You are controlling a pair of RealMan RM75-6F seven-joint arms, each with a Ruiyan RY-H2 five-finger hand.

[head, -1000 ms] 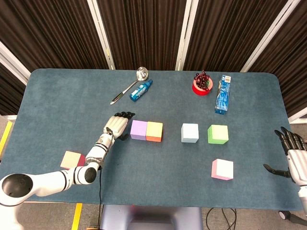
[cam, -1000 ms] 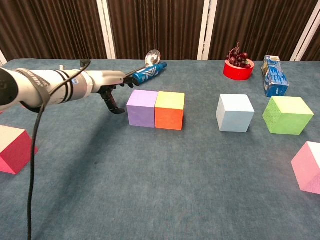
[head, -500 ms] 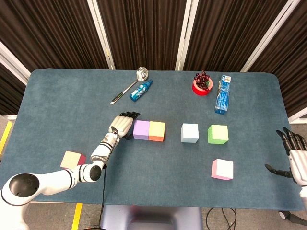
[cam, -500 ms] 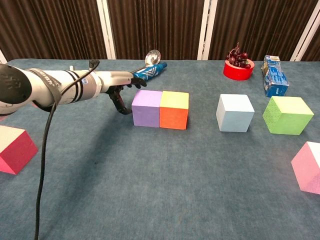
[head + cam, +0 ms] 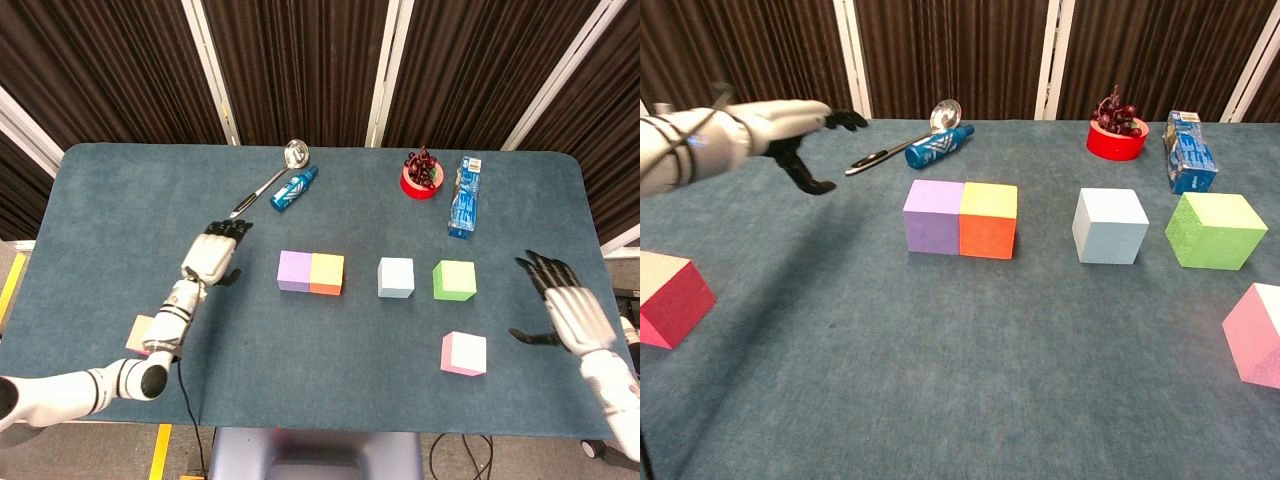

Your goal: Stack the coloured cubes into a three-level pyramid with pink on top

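We see only the purple cube [image 5: 293,271] touching the orange cube [image 5: 325,274]; nothing stacked, both hands [image 5: 212,256] [image 5: 567,309] spread, empty.

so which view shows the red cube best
The chest view: the red cube sits unobstructed at the left edge, pale top and red sides visible. In the head view the left arm covers most of it, leaving only part of the top.
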